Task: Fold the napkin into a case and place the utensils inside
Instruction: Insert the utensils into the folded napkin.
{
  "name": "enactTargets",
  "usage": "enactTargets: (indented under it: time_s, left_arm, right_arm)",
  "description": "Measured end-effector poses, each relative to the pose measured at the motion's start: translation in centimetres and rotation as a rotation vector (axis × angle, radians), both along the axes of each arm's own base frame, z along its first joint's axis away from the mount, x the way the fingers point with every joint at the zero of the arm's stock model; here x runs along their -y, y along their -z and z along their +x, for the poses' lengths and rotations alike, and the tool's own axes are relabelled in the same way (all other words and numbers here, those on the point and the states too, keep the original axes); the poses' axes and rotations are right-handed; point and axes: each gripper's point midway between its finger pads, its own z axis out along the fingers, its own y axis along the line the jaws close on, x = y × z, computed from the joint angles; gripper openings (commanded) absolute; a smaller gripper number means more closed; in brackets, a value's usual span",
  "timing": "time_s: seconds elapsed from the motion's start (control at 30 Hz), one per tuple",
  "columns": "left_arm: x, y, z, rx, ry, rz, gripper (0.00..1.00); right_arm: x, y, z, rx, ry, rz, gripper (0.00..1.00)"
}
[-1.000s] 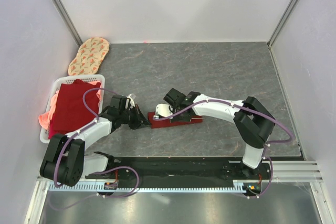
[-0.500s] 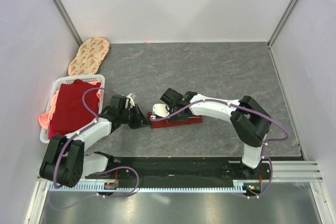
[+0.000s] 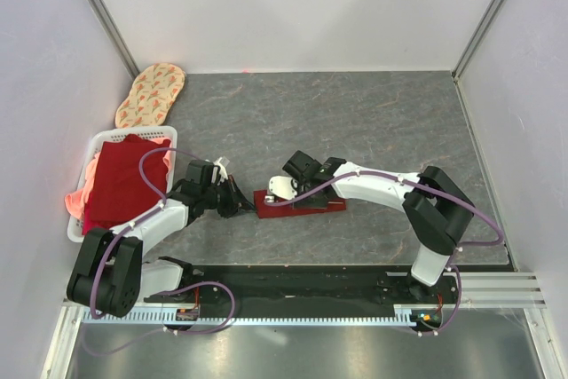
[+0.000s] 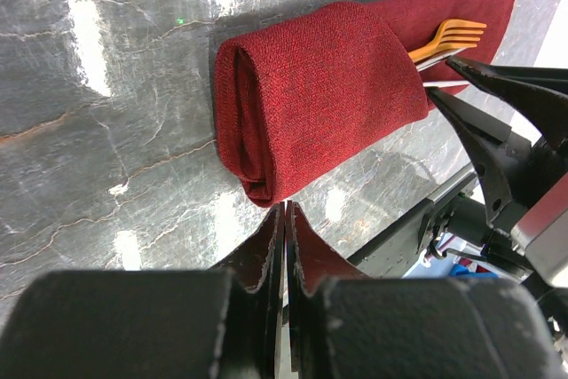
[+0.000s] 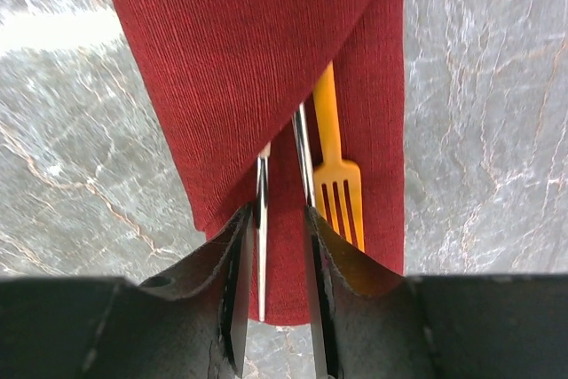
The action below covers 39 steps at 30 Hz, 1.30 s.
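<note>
At table (image 3: 382, 122) centre, case (image 4: 311, 95) holding utensils (image 5: 330, 157), right gripper (image 5: 275, 212) shifted slightly rightward, narrowly parted, grip seemingly unclear, left gripper (image 4: 286, 208) clenched empty

The grey table (image 3: 382, 122) bears the case (image 3: 269, 208), basket (image 3: 133, 132) and oval mat (image 3: 151, 93).

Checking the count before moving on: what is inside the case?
A gold fork and two silver pieces poke out of the case. Their other ends are covered, so what the silver pieces are, or whether more lies inside, cannot be seen.
</note>
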Motion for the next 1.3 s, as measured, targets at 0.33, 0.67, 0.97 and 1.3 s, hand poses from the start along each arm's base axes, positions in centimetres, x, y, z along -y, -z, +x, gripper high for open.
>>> enactTargets:
  time_s: [0.33,0.67,0.97,1.3]
  left_arm:
    - [0.0,0.1,0.0,-0.001,0.0,0.001,0.07]
    - [0.0,0.2,0.0,-0.007,0.0,0.002,0.07]
    - [0.0,0.2,0.0,-0.007,0.0,0.002,0.07]
    - [0.1,0.1,0.2,0.006,0.001,-0.002,0.07]
  right_arm:
    - [1.4,0.2,-0.2,-0.008,0.023,-0.001,0.24]
    - [1.4,0.2,-0.6,-0.032,0.03,0.023,0.0]
    - [-0.5,-0.6,-0.4,-0.051,0.004,0.079,0.0]
    - [-2.3,0.1,-0.6,-0.077,-0.025,0.085,0.0]
